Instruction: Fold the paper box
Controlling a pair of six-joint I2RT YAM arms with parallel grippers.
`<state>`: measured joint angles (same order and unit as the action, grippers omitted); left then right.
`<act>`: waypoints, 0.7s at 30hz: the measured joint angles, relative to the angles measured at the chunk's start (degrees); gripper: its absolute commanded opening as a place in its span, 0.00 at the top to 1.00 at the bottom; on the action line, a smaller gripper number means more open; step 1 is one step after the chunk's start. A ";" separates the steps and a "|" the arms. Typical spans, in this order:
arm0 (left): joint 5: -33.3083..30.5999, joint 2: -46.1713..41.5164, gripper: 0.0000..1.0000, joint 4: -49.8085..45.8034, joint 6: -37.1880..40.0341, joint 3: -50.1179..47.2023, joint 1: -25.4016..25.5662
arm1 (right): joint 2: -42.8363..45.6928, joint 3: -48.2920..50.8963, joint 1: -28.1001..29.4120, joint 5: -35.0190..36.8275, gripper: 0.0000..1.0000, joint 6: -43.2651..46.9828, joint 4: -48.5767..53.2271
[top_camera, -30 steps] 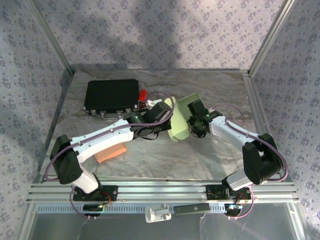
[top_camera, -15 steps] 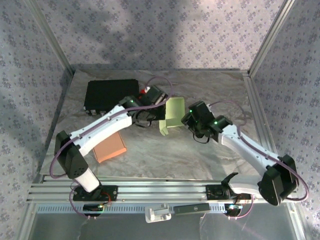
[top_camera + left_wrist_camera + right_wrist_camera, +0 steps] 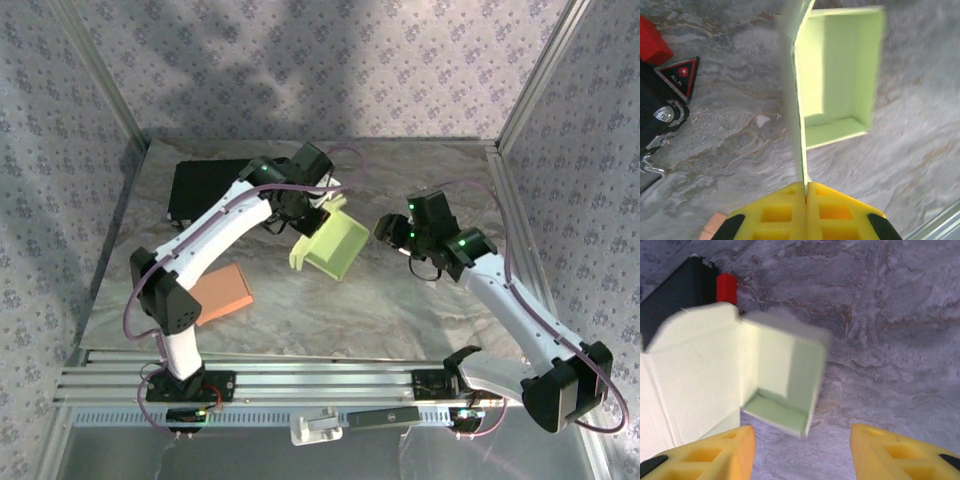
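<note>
Since a second ago, the right gripper (image 3: 388, 228) has drawn back from the pale green paper box (image 3: 335, 245) and now sits just to its right, apart from it. In its wrist view its yellow fingers (image 3: 720, 450) are spread, with nothing between them. The left gripper (image 3: 806, 192) is pinched tight on a thin flap of the box, which hangs tilted over the middle of the marbled table (image 3: 400, 310), right of a black case (image 3: 205, 190). An orange block (image 3: 222, 295) lies nearer the left arm's base

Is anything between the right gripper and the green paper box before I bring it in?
Nothing visible. The open right gripper faces the light green paper box across bare grey marbled tabletop. The shut left gripper pinches one flap of the box.
</note>
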<state>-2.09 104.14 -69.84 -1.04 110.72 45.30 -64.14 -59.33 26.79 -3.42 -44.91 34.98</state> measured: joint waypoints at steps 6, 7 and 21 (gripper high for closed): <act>-2.27 3.32 1.00 -3.91 12.35 1.31 4.76 | 3.45 2.51 -0.52 -1.97 0.48 6.51 -2.10; -2.95 3.48 1.00 -4.15 14.75 1.31 5.90 | 3.72 3.17 -0.70 -2.01 0.49 7.15 -2.25; -14.23 9.29 1.00 -4.94 31.71 7.23 10.10 | 3.96 12.04 -1.53 -3.91 0.51 10.49 -6.54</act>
<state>-16.32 113.43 -74.78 30.68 117.95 55.40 -60.18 -47.29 25.26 -7.33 -34.41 28.45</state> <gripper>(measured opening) 0.045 0.495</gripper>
